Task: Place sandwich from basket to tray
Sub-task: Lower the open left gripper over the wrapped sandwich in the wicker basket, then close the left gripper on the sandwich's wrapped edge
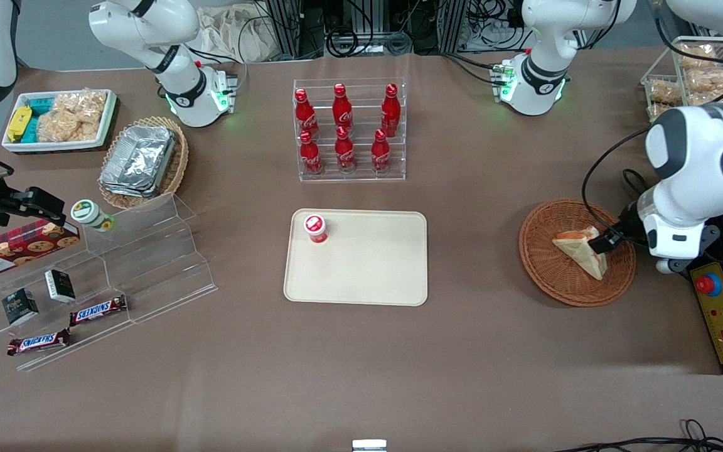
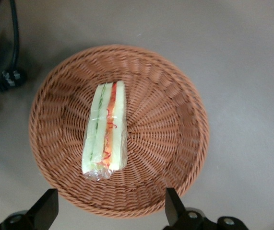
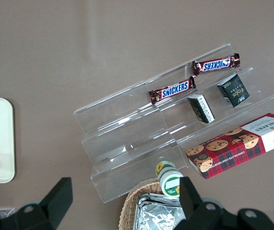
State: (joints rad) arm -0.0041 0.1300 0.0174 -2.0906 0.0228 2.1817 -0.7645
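The sandwich (image 1: 580, 250), a wrapped white-bread wedge with orange-red and green filling, lies in the round reddish-brown wicker basket (image 1: 546, 270) toward the working arm's end of the table. My left gripper (image 1: 605, 242) hovers over the basket, well above the sandwich, open and empty. In the left wrist view the sandwich (image 2: 105, 129) lies on the basket (image 2: 170, 124) floor with its filling edge up, and the gripper (image 2: 110, 210) has its two fingers spread wide above the basket rim, not touching the sandwich. The cream-beige tray (image 1: 368, 276) lies mid-table.
A small red-capped cup (image 1: 315, 227) stands on the tray's corner. A clear rack of red bottles (image 1: 349, 132) stands farther from the front camera than the tray. A yellow control box (image 1: 722, 317) sits beside the basket. A clear stepped shelf with snacks (image 1: 104, 276) is toward the parked arm's end.
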